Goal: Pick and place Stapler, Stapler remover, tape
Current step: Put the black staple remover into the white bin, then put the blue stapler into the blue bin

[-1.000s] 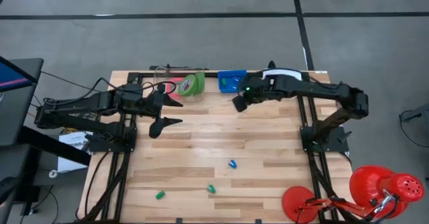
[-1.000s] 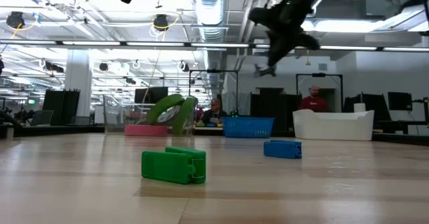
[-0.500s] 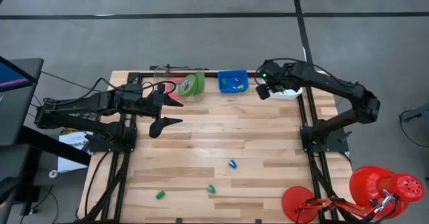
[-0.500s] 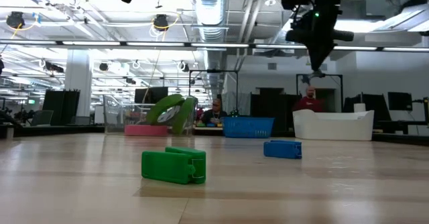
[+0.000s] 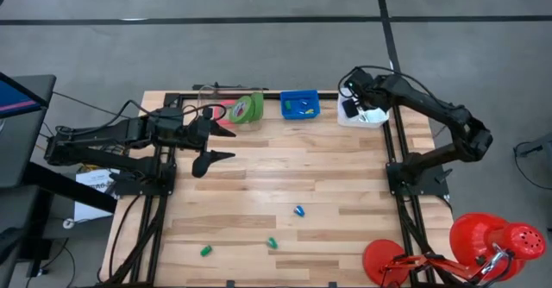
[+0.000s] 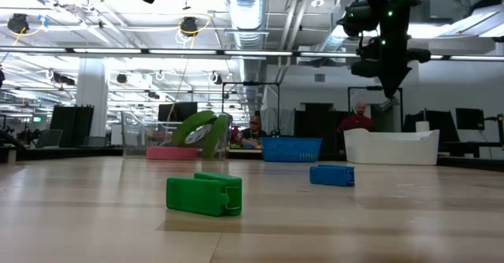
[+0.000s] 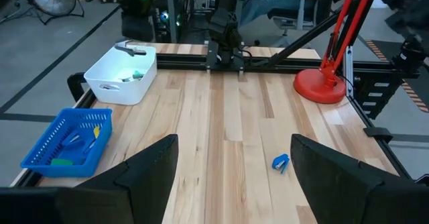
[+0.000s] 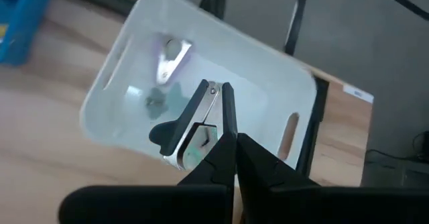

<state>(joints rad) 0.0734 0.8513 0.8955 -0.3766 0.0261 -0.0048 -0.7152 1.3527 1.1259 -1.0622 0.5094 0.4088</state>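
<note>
Right gripper (image 8: 224, 143) above white bin (image 8: 268, 110), fingers clamped on a partly hidden staple remover (image 8: 194, 127); left gripper (image 5: 211, 141) spread wide, idle near tape (image 5: 246, 109).

Right end effector (image 8: 224, 140) is clamped high up; left end effector (image 5: 226, 143) gapes.
</note>
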